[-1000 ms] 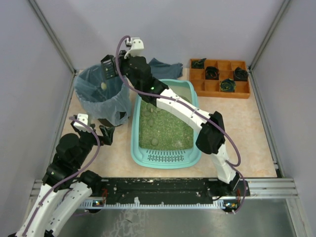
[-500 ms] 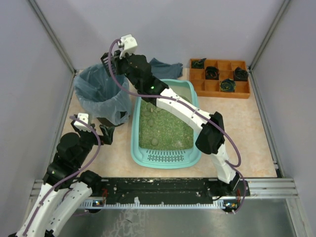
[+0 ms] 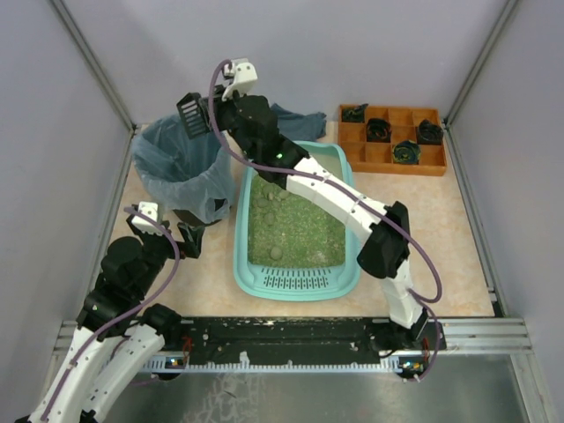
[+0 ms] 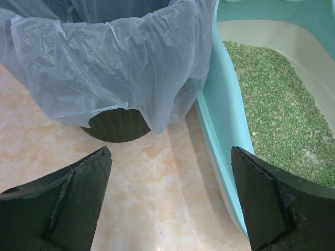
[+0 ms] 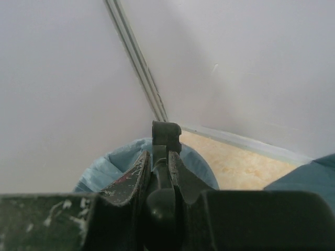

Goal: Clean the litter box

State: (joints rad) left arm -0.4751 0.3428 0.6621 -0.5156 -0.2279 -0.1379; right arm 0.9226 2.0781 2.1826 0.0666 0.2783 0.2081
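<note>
The turquoise litter box [image 3: 295, 286] lies mid-table with its slotted grille at the near end and green litter [image 3: 286, 225] holding pale clumps. My right gripper [image 3: 214, 119] is shut on the handle of a black slotted scoop [image 3: 191, 116], held above the far rim of the bin [image 3: 181, 159]. In the right wrist view the scoop [image 5: 166, 136] sticks up between my shut fingers, over the bin's bluish bag [image 5: 196, 162]. My left gripper [image 3: 181, 236] is open and empty, raised well above the table in front of the bin.
The round bin with its bluish bag [image 4: 115, 68] stands left of the litter box. An orange compartment tray [image 3: 392, 137] with dark items sits at the back right. A blue cloth [image 3: 295, 119] lies behind the box. Grey walls enclose the table.
My right wrist rocked left and then back to the right over the bin, turning the scoop so that its slotted head shows. The left arm has not moved.
</note>
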